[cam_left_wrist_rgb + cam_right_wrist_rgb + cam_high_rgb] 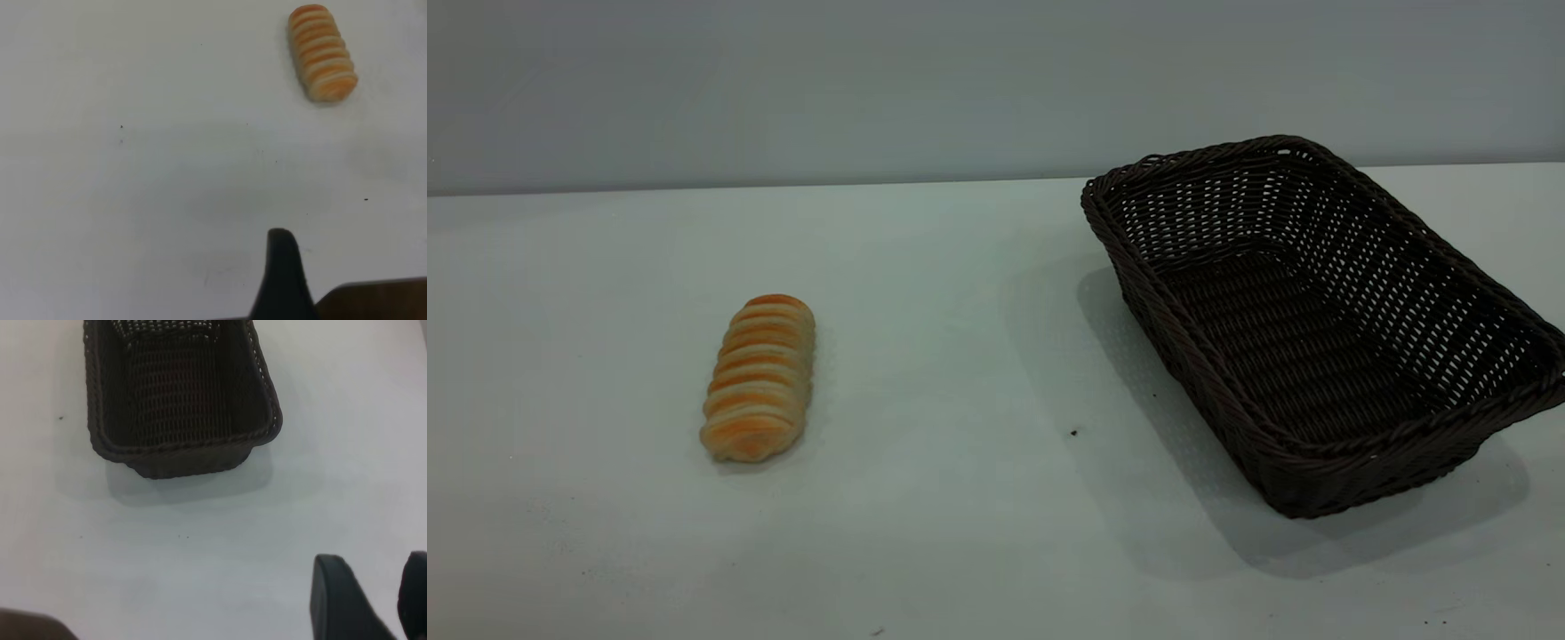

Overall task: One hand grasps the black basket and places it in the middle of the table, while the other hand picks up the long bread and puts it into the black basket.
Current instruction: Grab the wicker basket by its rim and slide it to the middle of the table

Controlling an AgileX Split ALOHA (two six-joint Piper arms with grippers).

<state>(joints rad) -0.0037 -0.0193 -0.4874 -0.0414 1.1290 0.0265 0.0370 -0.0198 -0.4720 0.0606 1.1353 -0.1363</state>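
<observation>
The black basket (1316, 329) stands empty on the right side of the white table (978, 498), turned at an angle. It also shows in the right wrist view (177, 393). The long bread (760, 378) lies on the left side of the table, and shows in the left wrist view (322, 52). Neither gripper shows in the exterior view. My right gripper (373, 559) is open and empty above bare table, well short of the basket's near end. My left gripper (283, 267) hangs above bare table, far from the bread.
A grey wall runs behind the table's far edge (783, 185). A few dark specks (1073, 433) dot the tabletop between bread and basket. A brown surface (380, 300) shows at the edge of the left wrist view.
</observation>
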